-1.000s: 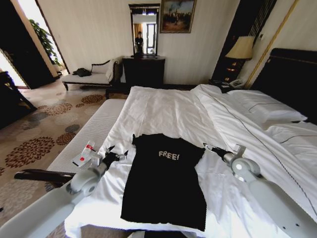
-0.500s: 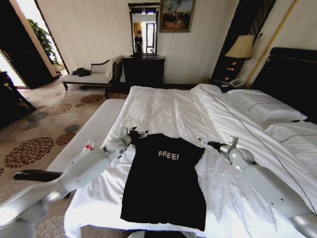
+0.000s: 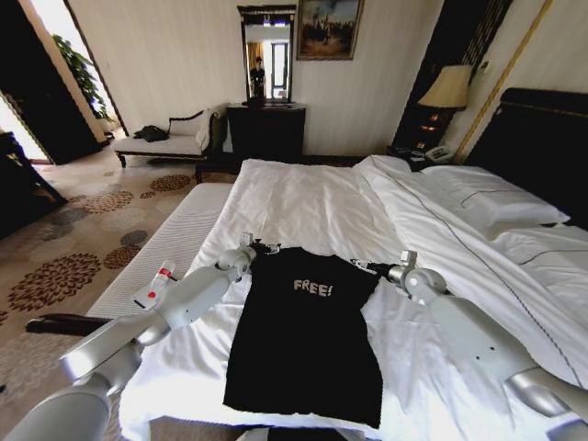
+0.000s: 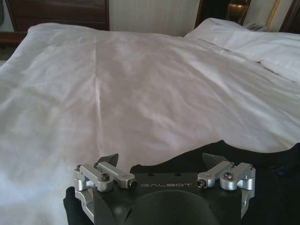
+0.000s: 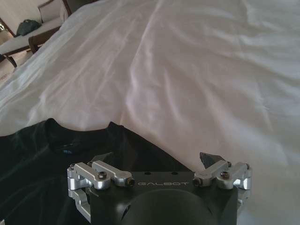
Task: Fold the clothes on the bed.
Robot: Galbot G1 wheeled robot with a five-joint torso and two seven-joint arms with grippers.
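Now both open: left hand (image 3: 264, 248) and right hand (image 3: 360, 266) at the T-shirt's (image 3: 306, 340) shoulders.

White "FREE!" on the black T-shirt (image 3: 308, 340); "GALBOT" on the left gripper (image 4: 161, 161) and right gripper (image 5: 157, 161).

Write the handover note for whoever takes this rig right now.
Left gripper: open, at the T-shirt's left shoulder, holding nothing.
Right gripper: open, at the right shoulder, holding nothing.
The black T-shirt lies spread flat, lettering up, near the foot edge of the bed, collar toward the far side.
Done: both arms placed at the shoulders.
Left: grasp the fabric and make every fold; none is made yet.
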